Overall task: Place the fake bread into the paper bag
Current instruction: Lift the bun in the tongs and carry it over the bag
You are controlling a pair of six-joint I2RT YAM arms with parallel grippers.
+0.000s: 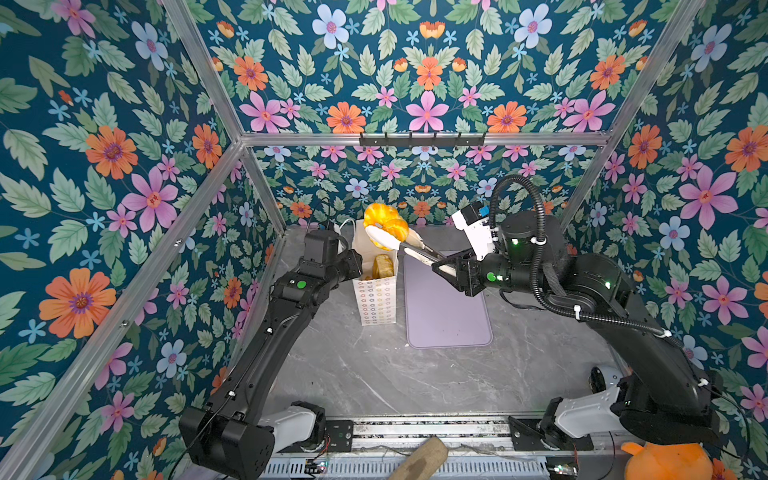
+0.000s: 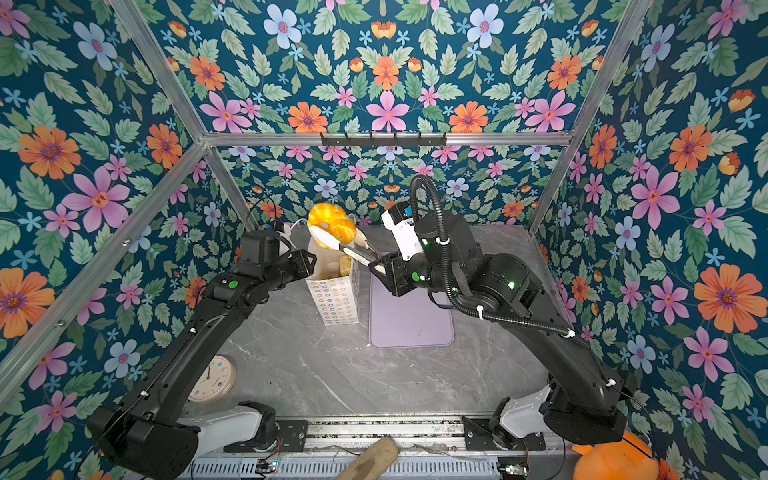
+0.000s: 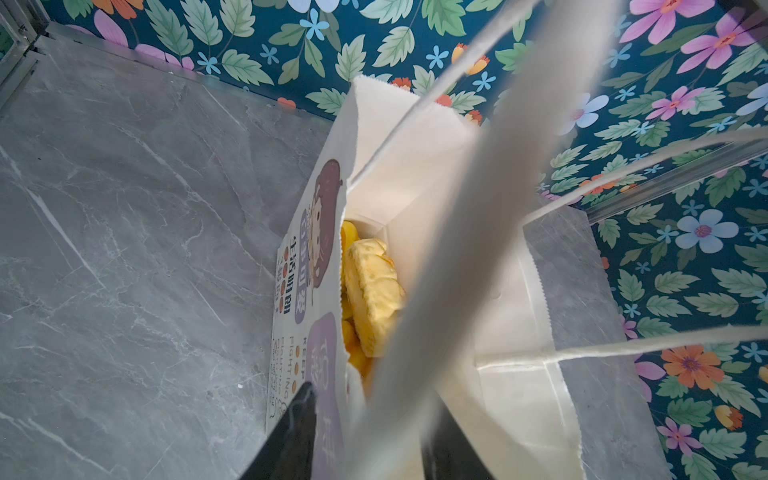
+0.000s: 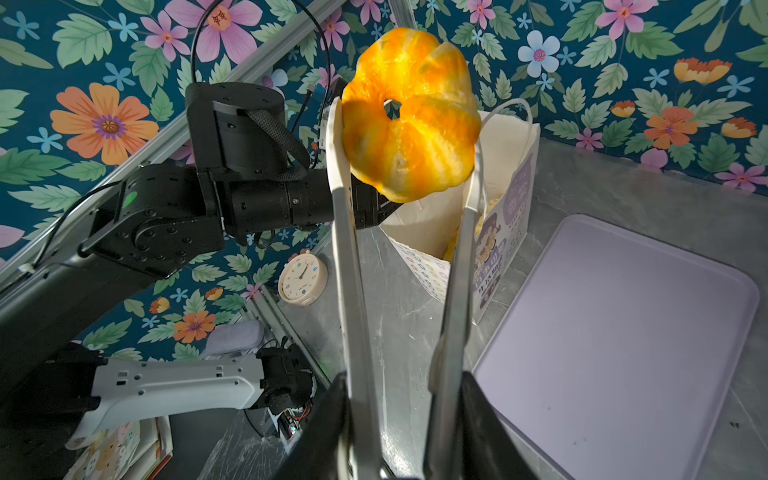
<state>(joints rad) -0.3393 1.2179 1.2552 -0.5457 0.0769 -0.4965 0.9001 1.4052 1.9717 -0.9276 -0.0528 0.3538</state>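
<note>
A glossy ring-shaped bun (image 1: pixel 384 222) (image 2: pixel 330 224) (image 4: pixel 409 120), one piece of the fake bread, hangs above the mouth of the paper bag (image 1: pixel 376 299) (image 2: pixel 334 299) (image 4: pixel 428 224). White tongs (image 4: pixel 345 249) pinch it. My right gripper (image 1: pixel 440 266) (image 2: pixel 378 266) (image 4: pixel 403 382) is shut on the tongs' handles. Inside the bag lie other golden pieces of bread (image 3: pixel 372 291) (image 1: pixel 382 266). My left gripper (image 1: pixel 353 266) (image 3: pixel 370 415) is at the bag's left rim, one finger outside the printed wall (image 3: pixel 320 249) and one inside, part open.
A lilac mat (image 1: pixel 446 303) lies right of the bag on the grey marble table (image 1: pixel 374 374). A cream clock (image 2: pixel 212 380) sits under my left arm. An orange plush (image 1: pixel 665 461) and a brown block (image 1: pixel 419 461) lie by the front rail.
</note>
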